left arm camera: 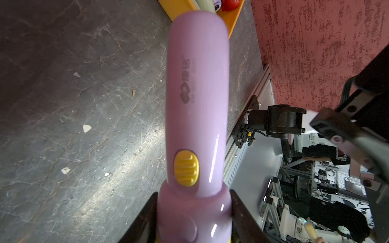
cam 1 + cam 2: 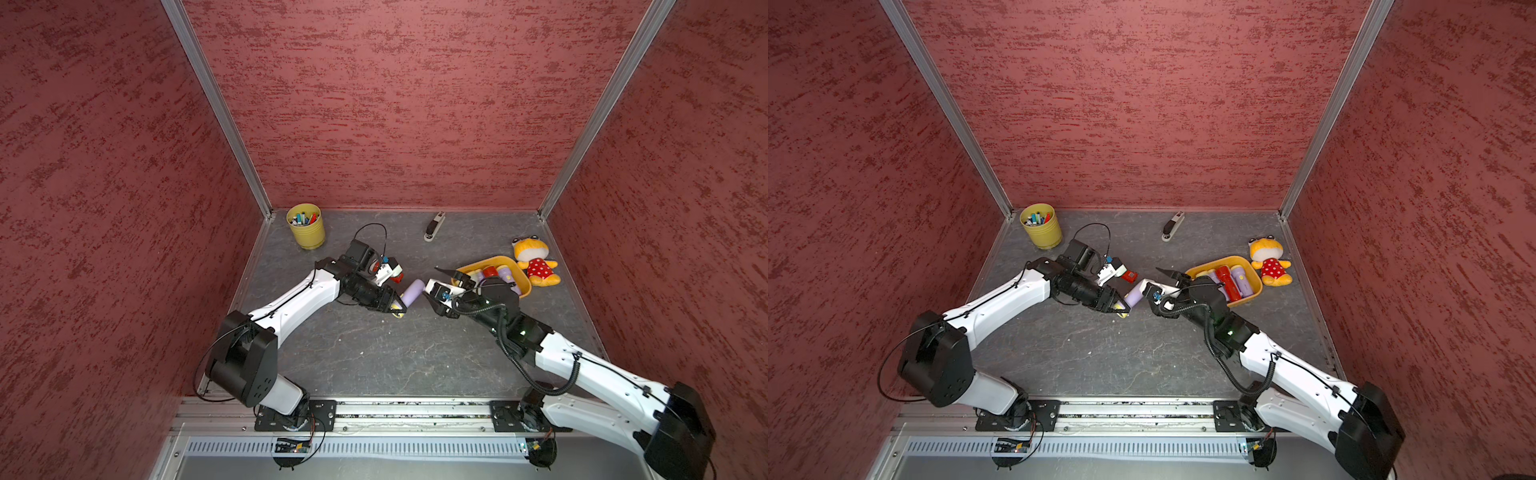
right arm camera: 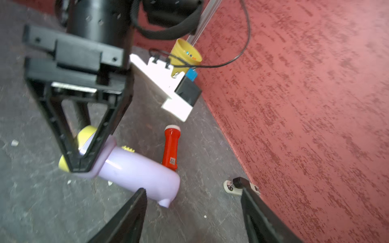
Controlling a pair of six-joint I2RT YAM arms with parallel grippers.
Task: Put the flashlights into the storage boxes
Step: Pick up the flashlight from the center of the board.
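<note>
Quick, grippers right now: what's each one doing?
Left gripper: closed on the lilac flashlight, at its head end.
Right gripper: open, holding nothing, by that flashlight's tail.

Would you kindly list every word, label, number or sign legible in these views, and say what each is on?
Nothing is legible.
Lilac flashlight: dark logo and characters along its body, too blurred to read.
Red flashlight: small white code sticker, too small to read.
Stapler: tiny label, unreadable.
Black cloth in the background: white lettering, illegible.
</note>
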